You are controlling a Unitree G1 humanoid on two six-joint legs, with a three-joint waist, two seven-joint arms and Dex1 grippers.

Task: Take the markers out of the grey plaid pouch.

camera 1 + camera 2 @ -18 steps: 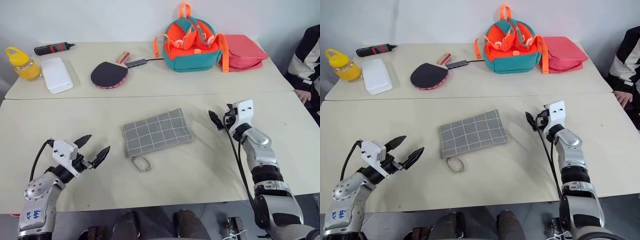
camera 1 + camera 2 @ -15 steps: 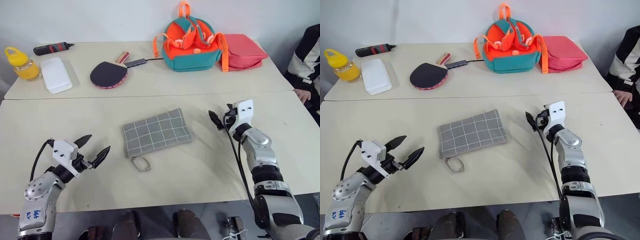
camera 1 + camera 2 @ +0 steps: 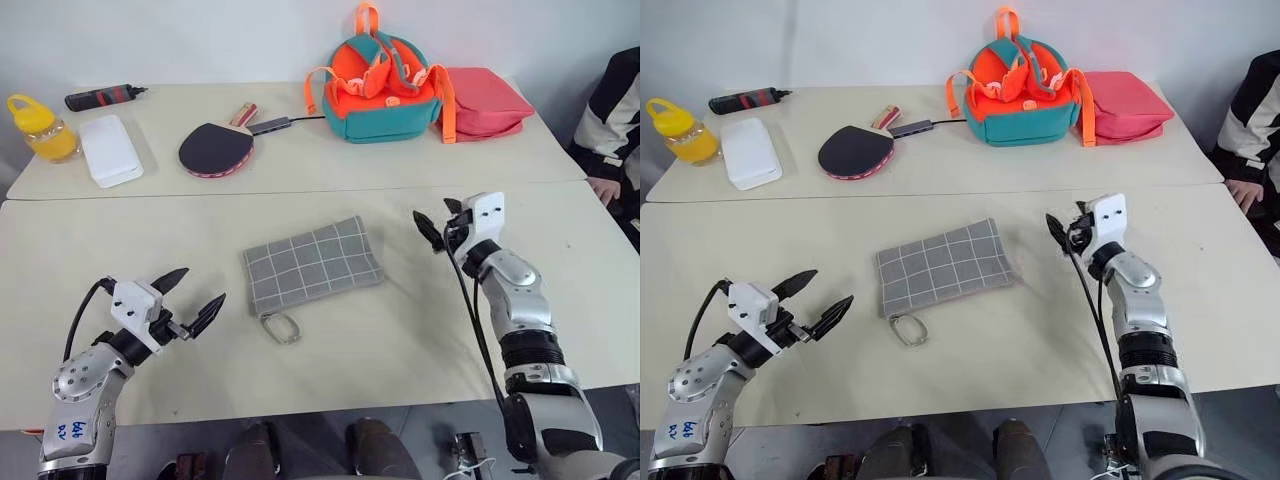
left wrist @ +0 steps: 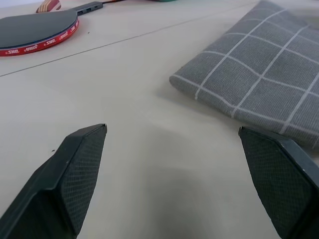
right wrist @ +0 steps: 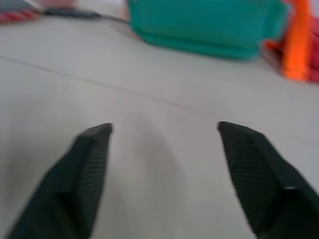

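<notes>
The grey plaid pouch (image 3: 312,264) is lying flat on the table (image 3: 420,340), between the two grippers and touching neither. The left gripper (image 3: 192,300) is hovering with fingers spread wide; the right gripper (image 3: 432,226) is hovering with fingers parted, empty.

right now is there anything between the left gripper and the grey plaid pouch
Nothing: only bare table separates the open left gripper from the grey plaid pouch, as the left wrist view also shows.
</notes>
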